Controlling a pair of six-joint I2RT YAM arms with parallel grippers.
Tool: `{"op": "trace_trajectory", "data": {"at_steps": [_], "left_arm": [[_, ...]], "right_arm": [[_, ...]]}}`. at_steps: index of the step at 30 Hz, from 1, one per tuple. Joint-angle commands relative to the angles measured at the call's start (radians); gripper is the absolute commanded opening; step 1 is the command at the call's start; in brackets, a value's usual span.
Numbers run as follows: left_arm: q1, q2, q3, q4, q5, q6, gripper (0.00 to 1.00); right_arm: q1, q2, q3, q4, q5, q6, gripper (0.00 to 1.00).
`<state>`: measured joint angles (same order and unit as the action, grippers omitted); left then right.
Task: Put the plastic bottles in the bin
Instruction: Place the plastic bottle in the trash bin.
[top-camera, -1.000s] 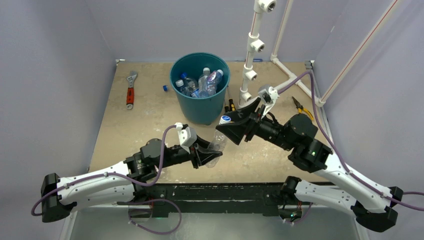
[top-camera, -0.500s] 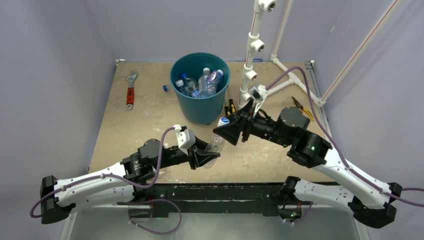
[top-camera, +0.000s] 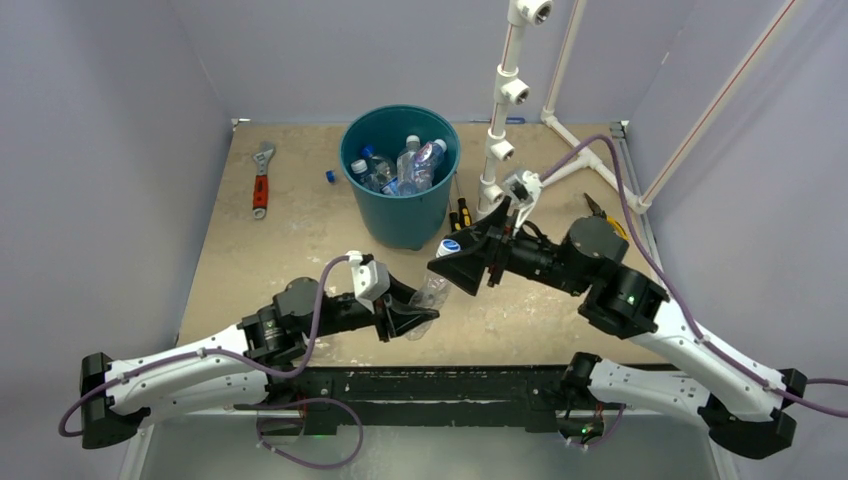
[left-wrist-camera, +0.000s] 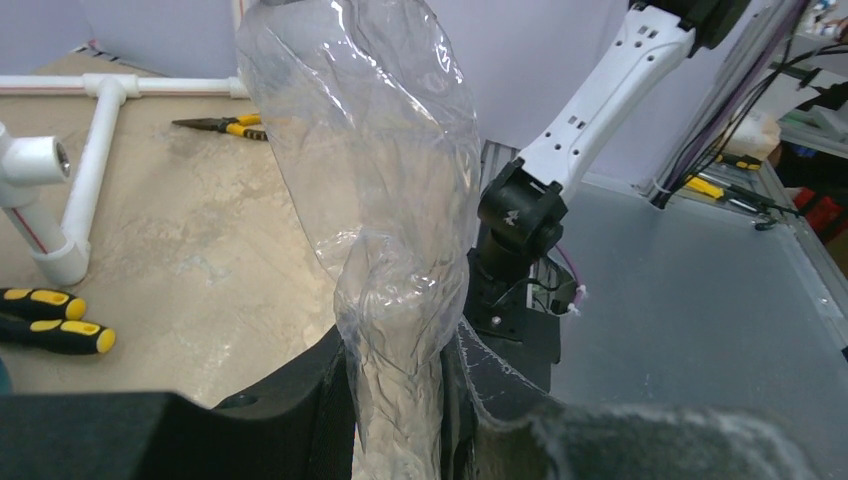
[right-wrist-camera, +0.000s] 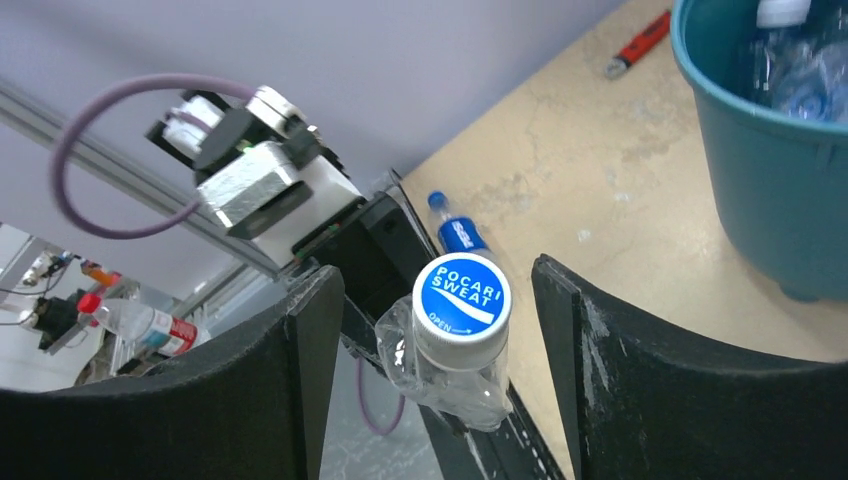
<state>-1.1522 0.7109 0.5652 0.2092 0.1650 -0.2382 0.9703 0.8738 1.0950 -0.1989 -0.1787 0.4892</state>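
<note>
**A:** Where is the crumpled bottle (top-camera: 430, 292) sitting?

**B:** I'm seeing it hanging off the table (top-camera: 300, 230), in front of the bin (top-camera: 400, 215), between the two arms. The left gripper (top-camera: 405, 322) is pinching its base end, jaws squeezed tight into the crushed plastic.

**A:** Which way is it pointing?

**B:** The long axis is running from the left gripper up and away toward the right arm. The blue-and-white cap (right-wrist-camera: 462, 297) is leading, facing straight into the right wrist camera.

**A:** And the right gripper (top-camera: 452, 262)?

**B:** It's standing wide apart, one finger on either side of the cap. Gaps are showing on both sides, and I'm seeing it touch nothing.

**A:** The bin?

**B:** It's standing upright at the far middle of the table, with several other bottles (top-camera: 405, 165) lying inside. Screwdrivers (top-camera: 460, 212) are lying just to its right.
</note>
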Motion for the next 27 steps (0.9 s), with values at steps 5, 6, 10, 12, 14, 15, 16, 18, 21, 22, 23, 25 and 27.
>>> {"op": "trace_trajectory", "data": {"at_steps": [5, 6, 10, 12, 14, 15, 16, 18, 21, 22, 23, 25, 27], "left_arm": [[0.002, -0.033, 0.021, 0.103, 0.173, 0.005, 0.0], [0.002, -0.034, 0.018, 0.116, 0.187, -0.003, 0.0], [0.002, -0.029, 0.007, 0.15, 0.212, -0.013, 0.0], [0.002, -0.028, 0.01, 0.154, 0.217, -0.015, 0.0], [0.002, -0.029, 0.014, 0.151, 0.222, -0.014, 0.0], [0.002, -0.031, 0.015, 0.15, 0.222, -0.013, 0.0], [0.002, -0.033, 0.016, 0.149, 0.222, -0.014, 0.0], [0.002, -0.036, 0.018, 0.146, 0.225, -0.01, 0.0], [0.002, -0.035, 0.022, 0.134, 0.223, 0.001, 0.0], [0.002, -0.035, 0.024, 0.129, 0.211, 0.003, 0.0], [0.002, -0.034, 0.026, 0.121, 0.192, 0.006, 0.0], [0.001, -0.022, 0.046, 0.067, 0.103, 0.02, 0.0], [0.002, 0.003, 0.089, -0.019, -0.022, 0.061, 0.0]], "right_arm": [[0.006, -0.07, -0.043, 0.173, -0.093, -0.037, 0.61], [0.005, -0.066, -0.044, 0.182, -0.104, -0.036, 0.57], [0.005, -0.049, -0.046, 0.205, -0.149, -0.029, 0.52], [0.005, -0.046, -0.052, 0.237, -0.164, -0.016, 0.52], [0.005, -0.041, -0.056, 0.249, -0.174, -0.017, 0.52], [0.006, -0.043, -0.064, 0.26, -0.175, -0.012, 0.51], [0.005, -0.048, -0.072, 0.271, -0.174, -0.003, 0.49], [0.005, -0.059, -0.079, 0.275, -0.168, 0.006, 0.41], [0.005, -0.063, -0.073, 0.274, -0.166, 0.01, 0.24], [0.005, -0.062, -0.07, 0.273, -0.165, 0.01, 0.16], [0.005, -0.059, -0.068, 0.27, -0.163, 0.009, 0.07], [0.005, -0.054, -0.064, 0.257, -0.136, 0.011, 0.0], [0.005, -0.043, -0.059, 0.228, -0.08, 0.031, 0.0]]}}
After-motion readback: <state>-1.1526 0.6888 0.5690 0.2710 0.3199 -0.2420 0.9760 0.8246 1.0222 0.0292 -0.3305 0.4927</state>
